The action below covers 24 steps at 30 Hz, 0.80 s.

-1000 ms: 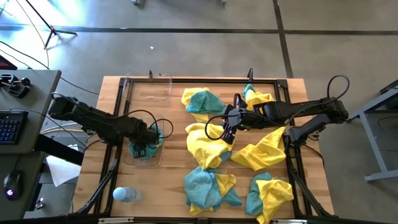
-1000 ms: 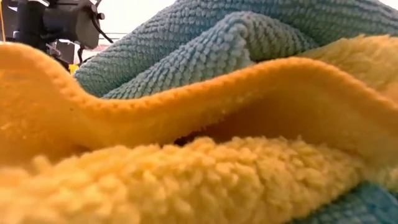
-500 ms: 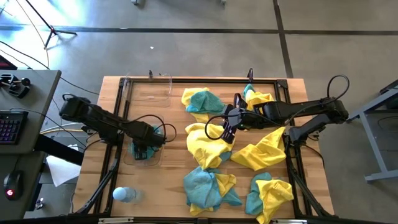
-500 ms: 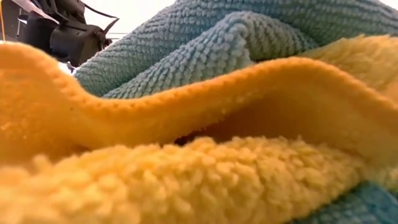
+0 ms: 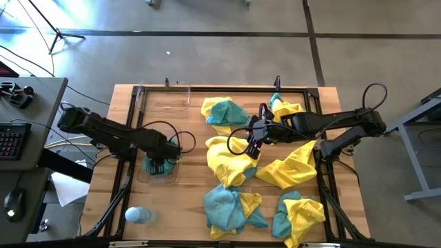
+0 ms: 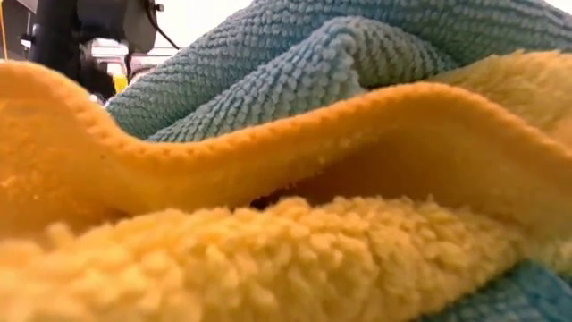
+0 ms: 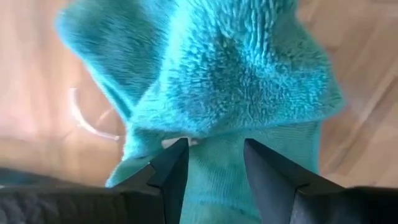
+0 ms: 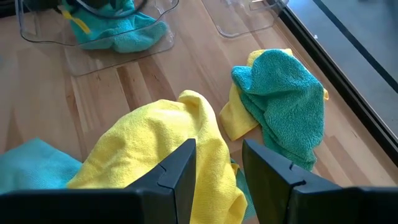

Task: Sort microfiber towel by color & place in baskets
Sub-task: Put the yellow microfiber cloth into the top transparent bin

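The near clear basket (image 5: 160, 172) at the table's left holds a teal towel (image 7: 236, 81), which lies bunched on the basket's floor. My left gripper (image 7: 214, 146) is closed on this towel, pointing down, and holds it. The far clear basket (image 5: 165, 100) stands at the far left. My right gripper (image 8: 217, 146) hangs open above a yellow towel (image 8: 155, 143) at mid-table (image 5: 231, 162). Yellow and teal towels (image 5: 224, 111) lie in heaps over the table's right half. In the low view, yellow and teal towels (image 6: 295, 224) fill the picture.
A small pale blue bottle (image 5: 138, 215) lies at the near left corner. A black metal frame (image 5: 324, 165) runs around the table. Towel heaps lie at the near edge (image 5: 231, 207), near right (image 5: 300, 215), right (image 5: 289, 165) and far right (image 5: 286, 109). Bare wood shows between the baskets and the heaps.
My left arm has dipped over the near basket and come up again, its gripper now closed on the teal towel. The towel is still in the basket. My right arm has kept still.
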Each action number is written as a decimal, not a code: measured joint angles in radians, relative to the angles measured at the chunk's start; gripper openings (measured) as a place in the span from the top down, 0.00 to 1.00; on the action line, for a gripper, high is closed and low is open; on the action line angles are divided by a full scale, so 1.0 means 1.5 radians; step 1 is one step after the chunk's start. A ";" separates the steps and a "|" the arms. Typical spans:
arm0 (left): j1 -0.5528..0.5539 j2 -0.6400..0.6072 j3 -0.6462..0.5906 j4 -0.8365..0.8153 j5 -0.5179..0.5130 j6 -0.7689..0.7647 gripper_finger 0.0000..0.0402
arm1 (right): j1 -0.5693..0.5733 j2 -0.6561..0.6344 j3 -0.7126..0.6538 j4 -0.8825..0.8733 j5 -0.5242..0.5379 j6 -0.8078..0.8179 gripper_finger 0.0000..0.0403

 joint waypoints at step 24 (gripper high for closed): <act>-0.070 -0.451 0.067 0.151 -0.152 -0.069 0.65 | 0.049 0.000 0.000 -0.300 0.015 0.453 0.69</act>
